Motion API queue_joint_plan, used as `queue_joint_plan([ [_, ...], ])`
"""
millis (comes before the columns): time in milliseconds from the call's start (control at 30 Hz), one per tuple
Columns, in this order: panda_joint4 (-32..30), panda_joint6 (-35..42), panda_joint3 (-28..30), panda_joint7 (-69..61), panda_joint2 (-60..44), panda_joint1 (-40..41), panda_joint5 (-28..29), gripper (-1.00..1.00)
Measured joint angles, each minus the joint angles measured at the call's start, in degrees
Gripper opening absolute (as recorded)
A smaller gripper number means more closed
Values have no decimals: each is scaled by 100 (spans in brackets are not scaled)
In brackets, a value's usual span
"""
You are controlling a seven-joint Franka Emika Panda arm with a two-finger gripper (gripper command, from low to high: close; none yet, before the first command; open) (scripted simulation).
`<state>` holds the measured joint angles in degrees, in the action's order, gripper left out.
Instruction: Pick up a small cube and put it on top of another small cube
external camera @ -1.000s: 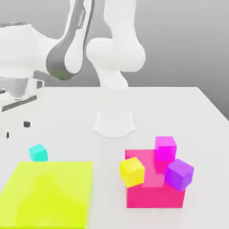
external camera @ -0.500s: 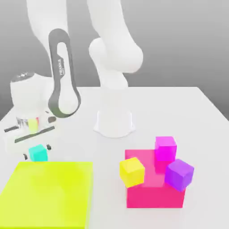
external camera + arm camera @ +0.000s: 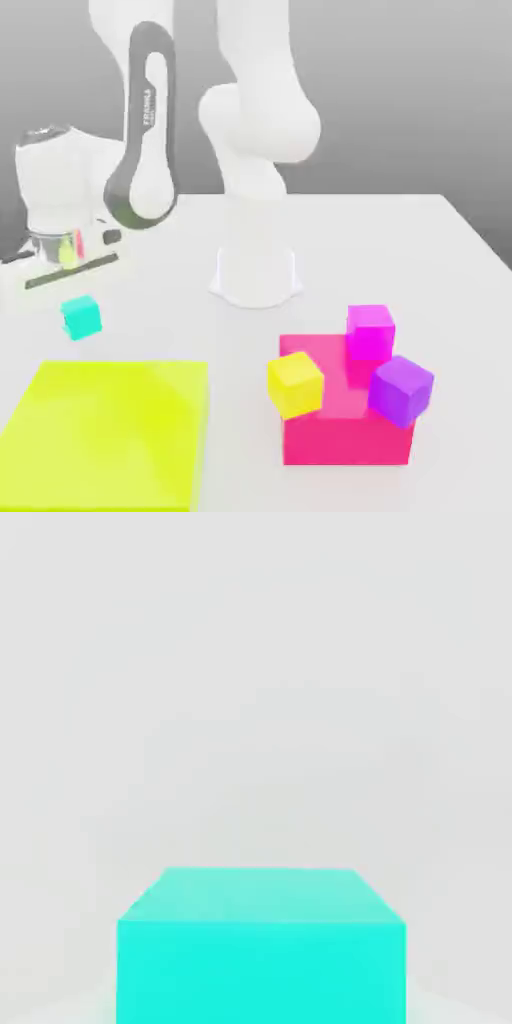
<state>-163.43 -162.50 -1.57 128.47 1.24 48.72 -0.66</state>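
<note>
Cyan small cube [image 3: 81,317] now higher than before; gripper [image 3: 62,272] raised.

Purple cube [image 3: 401,389] beside yellow cube [image 3: 295,384]

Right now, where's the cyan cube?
Exterior view's left: the cyan cube sits just below the arm's hand, beyond the far edge of the yellow-green slab.

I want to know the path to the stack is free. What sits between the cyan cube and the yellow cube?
In the exterior view, a corner of the flat yellow-green slab lies between the cyan cube and the yellow cube; otherwise bare white table.
</note>
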Motion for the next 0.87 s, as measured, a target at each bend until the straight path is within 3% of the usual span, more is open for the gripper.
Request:
queue_joint_plan([
  [167,498,747,-685,-935,291,-1476,-159,-100],
  [567,1573,2342,-2375,-3085,859,-3809,-614,-100],
  [733,1653,1836,-2798,-3114,194,-4184,-164,-100],
  [767,1618,1658,-2804,-3040,35,-4196,-55,100],
  [867,1618,1658,-2804,-3040,35,-4196,-55,100],
])
